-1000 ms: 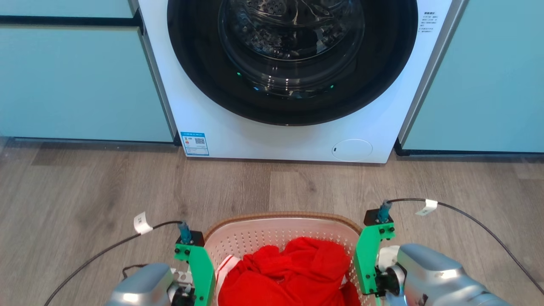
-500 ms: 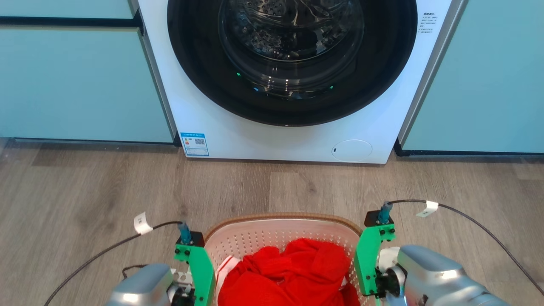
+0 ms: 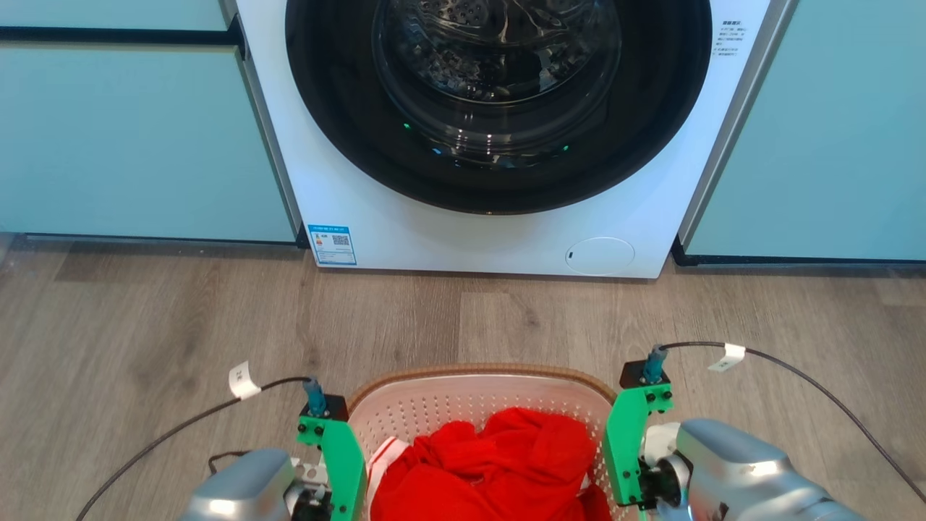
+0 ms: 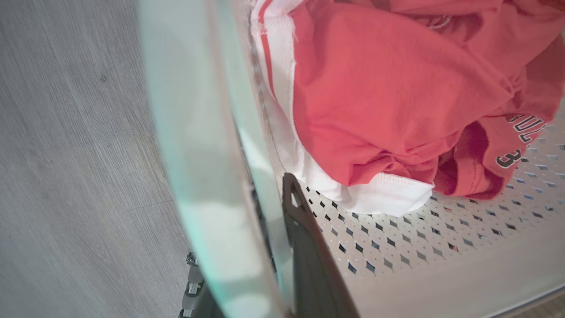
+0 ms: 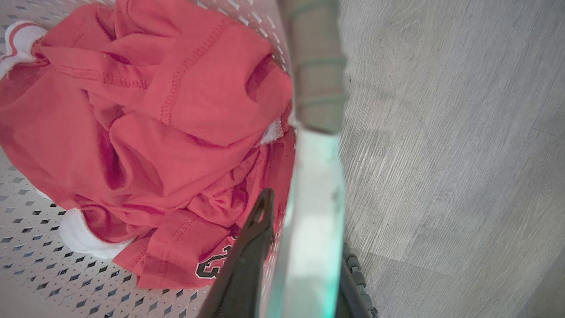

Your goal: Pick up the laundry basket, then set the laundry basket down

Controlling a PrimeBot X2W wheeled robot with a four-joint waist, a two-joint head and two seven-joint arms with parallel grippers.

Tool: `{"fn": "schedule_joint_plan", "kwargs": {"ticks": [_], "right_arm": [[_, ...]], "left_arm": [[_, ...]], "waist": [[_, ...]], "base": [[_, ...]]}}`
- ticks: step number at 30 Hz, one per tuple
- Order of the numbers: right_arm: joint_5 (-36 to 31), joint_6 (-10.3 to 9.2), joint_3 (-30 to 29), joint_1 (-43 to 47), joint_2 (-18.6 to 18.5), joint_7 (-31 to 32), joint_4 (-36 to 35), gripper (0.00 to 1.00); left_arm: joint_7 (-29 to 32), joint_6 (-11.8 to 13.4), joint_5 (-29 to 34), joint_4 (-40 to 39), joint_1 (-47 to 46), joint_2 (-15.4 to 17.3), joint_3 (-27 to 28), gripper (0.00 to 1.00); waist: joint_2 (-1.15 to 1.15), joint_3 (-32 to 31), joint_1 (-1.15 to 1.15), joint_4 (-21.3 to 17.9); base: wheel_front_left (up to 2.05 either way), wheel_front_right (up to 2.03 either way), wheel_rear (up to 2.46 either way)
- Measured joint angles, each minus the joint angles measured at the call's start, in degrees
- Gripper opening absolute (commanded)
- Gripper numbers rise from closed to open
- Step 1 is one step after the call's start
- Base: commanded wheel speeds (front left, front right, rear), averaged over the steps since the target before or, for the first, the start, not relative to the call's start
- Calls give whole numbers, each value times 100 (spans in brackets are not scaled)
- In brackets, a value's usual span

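Bright, even light; laundry basket (image 4: 198, 132) rim blurred close-up.

Home laundry spot, a built-in utility run. White front-load washer (image 3: 362, 210) with a big dark round door (image 3: 325, 94); steel drum shows through the glass. Pale teal cabinets sit flush on the washer's left (image 3: 130, 145) and right (image 3: 832, 130), with a dark plinth (image 3: 145, 238) under them. Blue label (image 3: 331, 244) at the washer's lower left corner, round hatch (image 3: 599, 255) at its lower right. Grey wood-look plank floor (image 3: 145, 325) in front of the washer. Perforated basket (image 3: 463, 401) with a brown rim is also in front of the washer, holding red clothes (image 3: 499, 470) with white trim.
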Motion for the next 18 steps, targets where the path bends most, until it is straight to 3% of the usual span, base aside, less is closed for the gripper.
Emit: {"fn": "schedule_joint_plan", "kwargs": {"ticks": [18], "right_arm": [[79,0,52,0,0,3,11,0]], "left_arm": [[8,0,0,-5,1,1,-3,0]], "waist": [[0,-31,1,2]], "base": [[0,0,0]]}}
